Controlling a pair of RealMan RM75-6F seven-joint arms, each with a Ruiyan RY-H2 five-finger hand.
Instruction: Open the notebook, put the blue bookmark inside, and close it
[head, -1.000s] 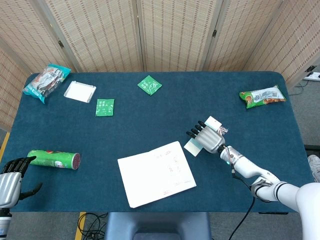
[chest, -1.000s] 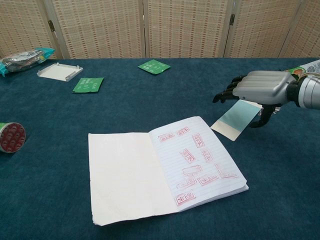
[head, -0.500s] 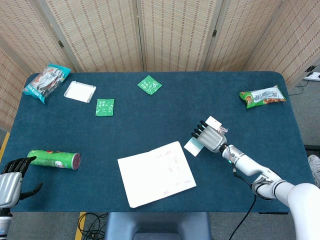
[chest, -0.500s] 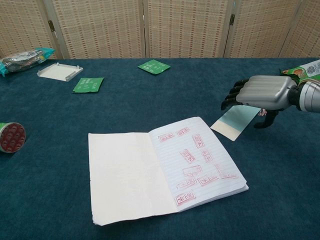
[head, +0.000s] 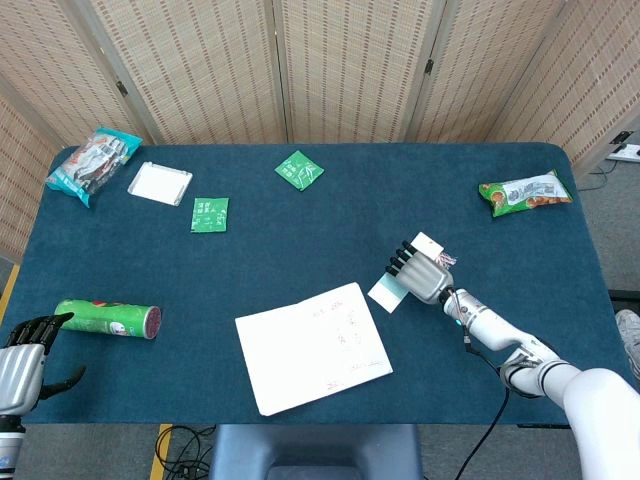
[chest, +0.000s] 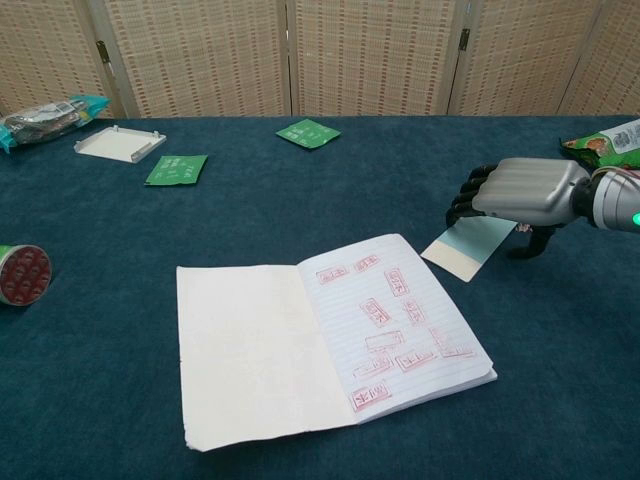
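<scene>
One open white lined notebook (chest: 325, 335) lies flat; we see our right hand (chest: 520, 190) open over the pale blue card bookmark (chest: 468, 248), left hand (head: 22, 362) empty, fingers apart.

Lab setup, felt table (head: 300, 230), folding screens (head: 330, 70)

Table with a dark blue cloth (head: 300, 225)

On it lie an open notebook (head: 312, 347), a blue bookmark (chest: 468, 246) just beside it, a green can (head: 107, 318) on its side, a white tray (head: 159, 183), two green packets (head: 210, 214) (head: 299, 170) and two snack bags (head: 92, 163) (head: 524, 192).
</scene>
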